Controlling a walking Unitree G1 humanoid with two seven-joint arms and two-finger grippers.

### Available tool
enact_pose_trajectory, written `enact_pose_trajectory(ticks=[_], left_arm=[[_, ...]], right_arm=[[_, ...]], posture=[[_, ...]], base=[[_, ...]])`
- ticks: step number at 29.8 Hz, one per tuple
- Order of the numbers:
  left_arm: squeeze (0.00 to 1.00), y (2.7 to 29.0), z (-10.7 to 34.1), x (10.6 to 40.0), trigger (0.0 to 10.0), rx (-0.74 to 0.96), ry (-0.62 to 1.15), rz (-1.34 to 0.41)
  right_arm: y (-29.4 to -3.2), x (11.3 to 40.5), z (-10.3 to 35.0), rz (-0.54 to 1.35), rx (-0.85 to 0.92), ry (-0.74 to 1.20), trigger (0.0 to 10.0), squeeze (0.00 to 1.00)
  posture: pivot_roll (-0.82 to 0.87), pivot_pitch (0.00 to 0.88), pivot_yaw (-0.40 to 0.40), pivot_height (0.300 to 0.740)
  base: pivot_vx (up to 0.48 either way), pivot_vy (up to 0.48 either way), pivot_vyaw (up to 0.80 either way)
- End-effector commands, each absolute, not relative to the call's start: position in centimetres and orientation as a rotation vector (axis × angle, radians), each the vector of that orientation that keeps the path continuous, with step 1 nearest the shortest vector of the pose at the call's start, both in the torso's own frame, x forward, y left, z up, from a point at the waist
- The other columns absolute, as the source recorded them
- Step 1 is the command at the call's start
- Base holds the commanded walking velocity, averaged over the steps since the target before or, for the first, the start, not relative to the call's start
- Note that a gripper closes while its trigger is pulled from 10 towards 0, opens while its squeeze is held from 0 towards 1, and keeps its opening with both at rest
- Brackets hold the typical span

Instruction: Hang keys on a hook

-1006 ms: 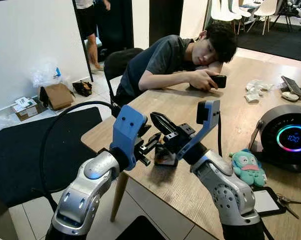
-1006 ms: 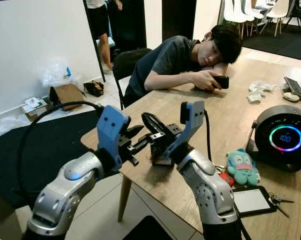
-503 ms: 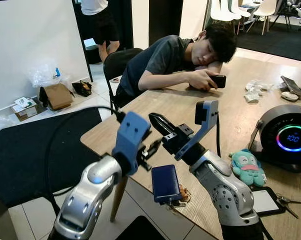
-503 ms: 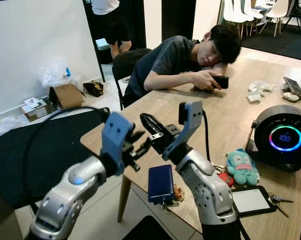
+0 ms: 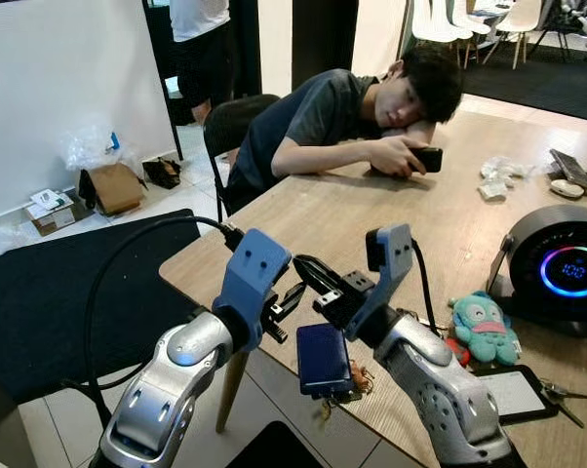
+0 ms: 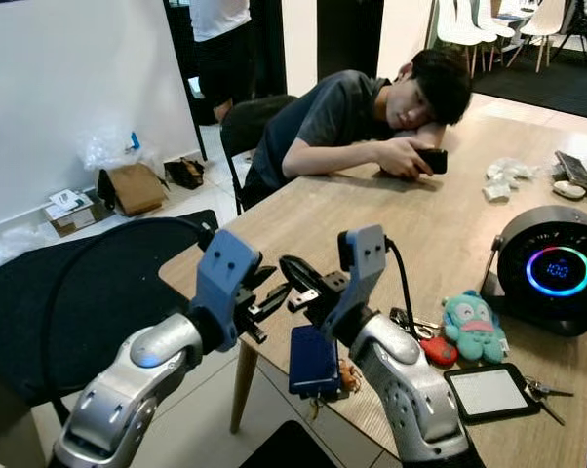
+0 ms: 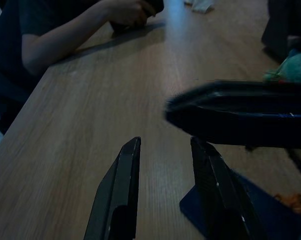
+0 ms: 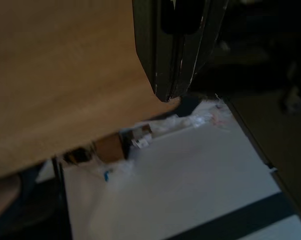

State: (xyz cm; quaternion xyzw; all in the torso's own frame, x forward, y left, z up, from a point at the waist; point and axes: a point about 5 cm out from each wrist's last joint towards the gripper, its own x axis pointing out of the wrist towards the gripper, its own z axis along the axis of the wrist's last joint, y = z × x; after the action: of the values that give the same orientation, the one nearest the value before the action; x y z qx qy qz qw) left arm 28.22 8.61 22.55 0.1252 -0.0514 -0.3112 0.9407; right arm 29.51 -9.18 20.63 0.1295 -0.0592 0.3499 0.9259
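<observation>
A blue key pouch [image 5: 323, 358] with keys [image 5: 356, 375] lies at the table [image 5: 371, 224] edge, at six o'clock just below the shut, empty right gripper [image 5: 309, 274]. The slightly open, empty left gripper [image 5: 286, 304] is equally near.

Two grippers: left gripper [image 5: 284, 310], right gripper [image 5: 308, 274]. One blue key pouch [image 5: 323, 359]. One wooden table [image 5: 371, 214]. Two people: seated person [image 5: 347, 112], standing person [image 5: 201, 49]. One plush toy [image 5: 484, 327]. One round speaker [image 5: 559, 268]. One tablet [image 5: 513, 392]. One cardboard box [image 5: 113, 187].
</observation>
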Motion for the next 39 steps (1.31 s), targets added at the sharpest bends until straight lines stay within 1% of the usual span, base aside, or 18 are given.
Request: enact_pose_trajectory(ticks=[1, 2, 3, 7, 11, 17, 18, 19, 20, 21, 26, 27, 28, 29, 34, 39], left_arm=[[0.0, 9.1, 22.5, 28.1, 10.0, 0.269, -0.114, -0.627], [0.0, 9.1, 22.5, 28.1, 10.0, 0.271, -0.112, -0.626], [0.0, 9.2, 22.4, 28.1, 10.0, 0.271, -0.112, -0.626], [0.0, 9.0, 22.4, 28.2, 10.0, 0.274, -0.111, -0.632], [0.0, 9.0, 22.5, 28.2, 10.0, 0.278, -0.113, -0.634], [0.0, 9.0, 22.4, 28.2, 10.0, 0.277, -0.11, -0.635], [0.0, 8.9, 22.4, 28.2, 10.0, 0.277, -0.11, -0.636], [0.0, 8.9, 22.3, 28.3, 10.0, 0.277, -0.109, -0.637], [0.0, 8.9, 22.3, 28.3, 10.0, 0.278, -0.109, -0.638], [0.0, 8.9, 22.3, 28.3, 10.0, 0.278, -0.109, -0.639], [0.0, 8.9, 22.3, 28.4, 10.0, 0.28, -0.11, -0.637], [0.0, 8.9, 22.3, 28.4, 10.0, 0.281, -0.109, -0.636], [0.0, 9.0, 22.3, 28.4, 10.0, 0.282, -0.108, -0.636], [0.0, 9.0, 22.3, 28.4, 10.0, 0.282, -0.107, -0.635], [0.0, 9.0, 22.3, 28.4, 10.0, 0.286, -0.106, -0.635], [0.0, 9.1, 22.3, 28.4, 10.0, 0.288, -0.107, -0.633]], right_arm=[[-9.5, 29.1, 19.8, 0.676, 0.358, -0.069, 10.0, 0.0], [-10.2, 28.9, 19.4, 0.624, 0.461, -0.038, 10.0, 0.0], [-10.5, 28.7, 19.0, 0.592, 0.521, -0.015, 10.0, 0.0], [-10.8, 28.0, 18.0, 0.546, 0.622, 0.041, 10.0, 0.0], [-11.1, 27.0, 17.0, 0.486, 0.692, 0.086, 10.0, 0.0], [-12.0, 25.8, 16.1, 0.384, 0.722, 0.147, 10.0, 0.0], [-12.2, 25.8, 16.0, 0.366, 0.736, 0.162, 10.0, 0.06], [-12.3, 25.8, 15.9, 0.355, 0.746, 0.172, 10.0, 0.06], [-12.6, 25.8, 15.8, 0.339, 0.757, 0.179, 10.0, 0.97], [-12.7, 25.9, 15.7, 0.324, 0.774, 0.188, 10.0, 1.0], [-13.1, 25.9, 15.3, 0.291, 0.809, 0.208, 10.0, 1.0], [-13.2, 26.0, 15.1, 0.271, 0.833, 0.22, 10.0, 0.46], [-13.3, 26.1, 14.9, 0.257, 0.851, 0.228, 10.0, 0.46], [-13.3, 26.2, 14.8, 0.255, 0.874, 0.235, 10.0, 0.0], [-13.2, 26.5, 14.5, 0.233, 0.963, 0.259, 10.0, 0.0], [-13.2, 27.0, 14.0, 0.217, 1.011, 0.295, 10.0, 0.0]], posture=[[0.06, 0.14, 0.036, 0.74], [0.05, 0.141, 0.039, 0.74], [0.05, 0.141, 0.04, 0.74], [0.05, 0.146, 0.042, 0.74], [0.05, 0.153, 0.04, 0.74], [0.04, 0.162, 0.042, 0.74], [0.04, 0.162, 0.043, 0.74], [0.04, 0.163, 0.043, 0.74], [0.04, 0.163, 0.043, 0.74], [0.04, 0.162, 0.043, 0.74], [0.04, 0.163, 0.043, 0.74], [0.04, 0.161, 0.044, 0.74], [0.04, 0.161, 0.044, 0.74], [0.04, 0.162, 0.046, 0.74], [0.05, 0.162, 0.046, 0.74], [0.05, 0.161, 0.051, 0.74]], base=[[0.0, 0.0, 0.0], [0.0, 0.0, 0.0], [0.0, 0.0, 0.0], [0.0, 0.0, 0.0], [0.0, 0.0, 0.0], [0.0, 0.0, 0.0], [0.0, 0.0, 0.0], [0.0, 0.0, 0.0], [0.0, 0.0, 0.0], [0.0, 0.0, 0.0], [0.0, 0.0, 0.0], [0.0, 0.0, 0.0], [0.0, 0.0, 0.0], [0.0, 0.0, 0.0], [0.0, 0.0, 0.0], [0.0, 0.0, 0.0]])
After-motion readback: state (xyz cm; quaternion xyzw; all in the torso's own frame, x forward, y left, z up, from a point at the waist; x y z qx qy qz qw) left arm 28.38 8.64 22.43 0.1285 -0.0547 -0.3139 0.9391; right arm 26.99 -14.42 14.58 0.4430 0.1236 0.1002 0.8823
